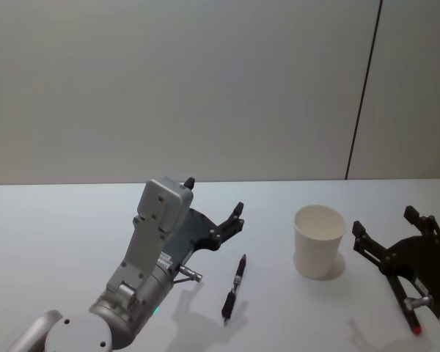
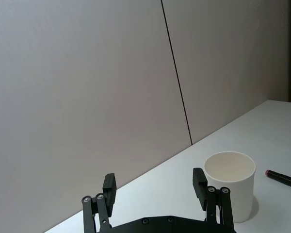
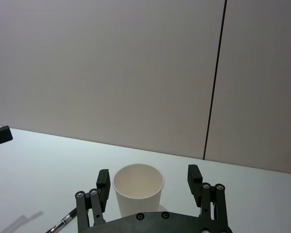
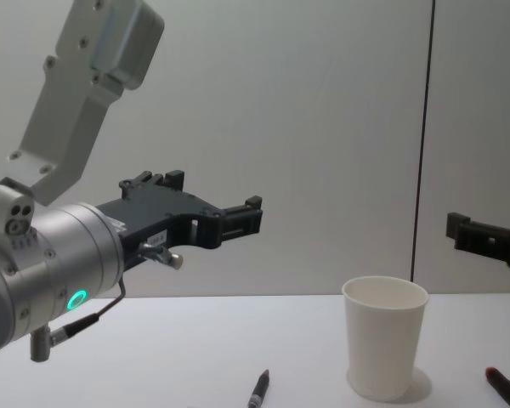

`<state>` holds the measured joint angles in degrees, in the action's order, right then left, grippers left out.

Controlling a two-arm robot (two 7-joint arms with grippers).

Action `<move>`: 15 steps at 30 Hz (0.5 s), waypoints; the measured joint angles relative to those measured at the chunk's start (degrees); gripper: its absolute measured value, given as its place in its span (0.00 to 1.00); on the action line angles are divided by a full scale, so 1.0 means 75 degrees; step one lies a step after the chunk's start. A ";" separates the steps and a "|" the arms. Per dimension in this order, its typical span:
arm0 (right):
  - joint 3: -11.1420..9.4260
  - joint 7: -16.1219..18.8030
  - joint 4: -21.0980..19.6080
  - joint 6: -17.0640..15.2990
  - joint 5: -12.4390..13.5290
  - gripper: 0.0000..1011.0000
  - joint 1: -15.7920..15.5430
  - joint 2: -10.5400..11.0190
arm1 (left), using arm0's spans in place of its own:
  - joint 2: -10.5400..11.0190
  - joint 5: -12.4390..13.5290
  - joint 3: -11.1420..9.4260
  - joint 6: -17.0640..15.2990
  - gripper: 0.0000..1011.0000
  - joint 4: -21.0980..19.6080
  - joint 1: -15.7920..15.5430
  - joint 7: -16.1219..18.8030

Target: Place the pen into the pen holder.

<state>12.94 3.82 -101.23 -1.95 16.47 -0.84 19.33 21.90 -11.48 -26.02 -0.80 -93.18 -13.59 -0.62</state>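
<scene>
Nothing is picked up yet. The pen (image 1: 235,287) lies flat on the tabletop (image 1: 73,220), at about 8 o'clock from the cup (image 1: 319,242) and a little apart from it. The cup stands upright. The left pincer (image 1: 214,195) hangs in the air at about 11 o'clock from the pen, spread wide and holding nothing. Its arm reaches forward, with the pincer about level. I think the next move is to dip down over the pen's middle and pinch it. The right pincer (image 1: 385,222) waits at 3 o'clock from the cup, spread too.
</scene>
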 joint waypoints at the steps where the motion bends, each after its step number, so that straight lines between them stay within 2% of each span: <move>1: 0.0000 0.0000 0.0000 0.0000 0.0000 0.99 0.0000 0.0000 | 0.0000 0.0000 0.0000 0.0000 0.99 0.0000 0.0000 0.0000; 15: 0.0000 0.0000 0.0000 0.0000 0.0000 0.99 0.0000 0.0000 | 0.0000 0.0000 0.0000 0.0000 0.99 0.0000 0.0000 0.0000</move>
<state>12.94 3.82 -101.23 -1.95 16.47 -0.84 19.33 21.90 -11.48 -26.02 -0.80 -93.18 -13.59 -0.62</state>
